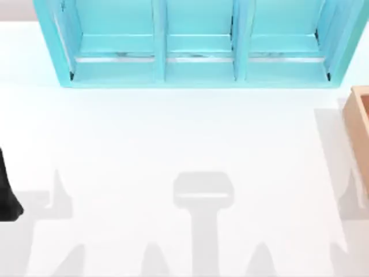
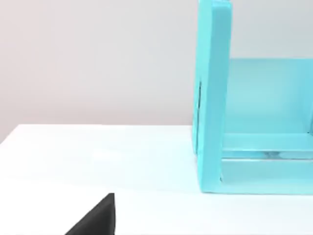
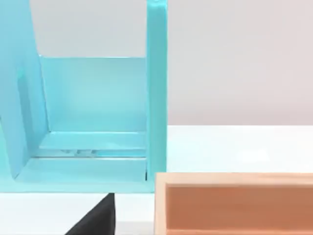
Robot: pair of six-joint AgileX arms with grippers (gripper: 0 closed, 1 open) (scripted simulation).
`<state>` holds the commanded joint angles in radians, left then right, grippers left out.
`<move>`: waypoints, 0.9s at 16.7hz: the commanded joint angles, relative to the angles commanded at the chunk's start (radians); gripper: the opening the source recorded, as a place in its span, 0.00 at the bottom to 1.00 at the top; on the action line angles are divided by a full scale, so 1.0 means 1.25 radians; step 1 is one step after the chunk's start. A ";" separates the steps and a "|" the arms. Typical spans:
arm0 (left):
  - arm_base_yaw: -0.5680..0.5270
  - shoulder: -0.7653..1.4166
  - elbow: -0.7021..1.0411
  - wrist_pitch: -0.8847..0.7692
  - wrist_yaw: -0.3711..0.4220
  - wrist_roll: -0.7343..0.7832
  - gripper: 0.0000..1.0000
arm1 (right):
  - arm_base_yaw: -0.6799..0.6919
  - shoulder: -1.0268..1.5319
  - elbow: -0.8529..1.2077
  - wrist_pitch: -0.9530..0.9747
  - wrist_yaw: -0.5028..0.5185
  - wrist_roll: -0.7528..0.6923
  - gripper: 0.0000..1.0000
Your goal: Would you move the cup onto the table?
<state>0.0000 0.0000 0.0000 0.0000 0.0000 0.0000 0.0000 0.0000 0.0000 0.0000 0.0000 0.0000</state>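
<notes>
Black left arm (image 1: 7,193) parked at the left edge of a white bench (image 1: 184,138), facing a turquoise shelf unit (image 1: 196,57).

Seen from above, the shelf unit stands along the bench's far side, its three compartments open toward the arms, while a tan wooden box (image 1: 360,124) sits at the right edge, near the unit's right end. A dark wedge of the left pincer (image 2: 95,218) juts into the left wrist view, and one of the right pincer (image 3: 95,218) into the right wrist view, just beside the box; how wide either stands cannot be told. Where the cup is cannot be told.
</notes>
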 joint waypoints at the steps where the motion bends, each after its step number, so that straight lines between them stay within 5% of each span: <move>1: 0.000 0.000 0.000 0.000 0.000 0.000 1.00 | 0.000 0.000 0.000 0.000 0.000 0.000 1.00; 7: 0.000 0.000 0.000 0.000 0.000 0.000 1.00 | -0.058 0.125 0.117 -0.116 -0.002 -0.071 1.00; 15: 0.000 0.000 0.000 0.000 0.000 0.000 1.00 | -0.257 0.650 0.530 -0.583 -0.003 -0.270 1.00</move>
<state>0.0000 0.0000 0.0000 0.0000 0.0000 0.0000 -0.3209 0.8130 0.6620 -0.7282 -0.0036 -0.3377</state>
